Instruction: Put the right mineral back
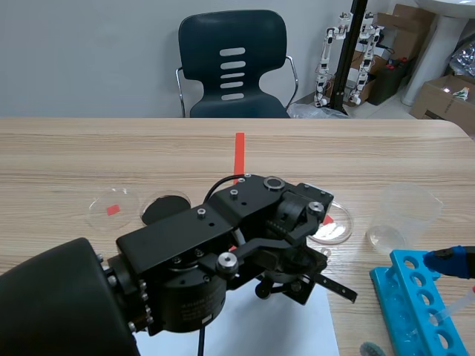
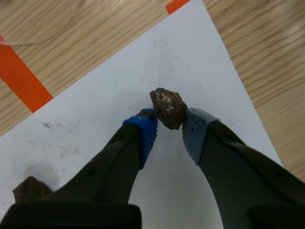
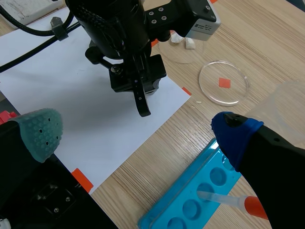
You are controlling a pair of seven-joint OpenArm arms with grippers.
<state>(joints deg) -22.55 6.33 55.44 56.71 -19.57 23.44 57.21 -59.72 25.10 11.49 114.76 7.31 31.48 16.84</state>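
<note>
In the left wrist view a rusty brown mineral sits between the blue pads of my left gripper, which is shut on it just above the white paper. A second, darker mineral lies on the paper beside the left finger, back near my wrist. In the scene view the left arm covers the table's middle and hides its own gripper and both minerals. My right gripper is open and holds nothing, hovering to the right of the paper near the blue rack.
Several petri dishes stand beyond the paper: one over a red mark, one with dark contents, one with white pieces. A clear plastic cup is at the right. A dropper lies in the rack.
</note>
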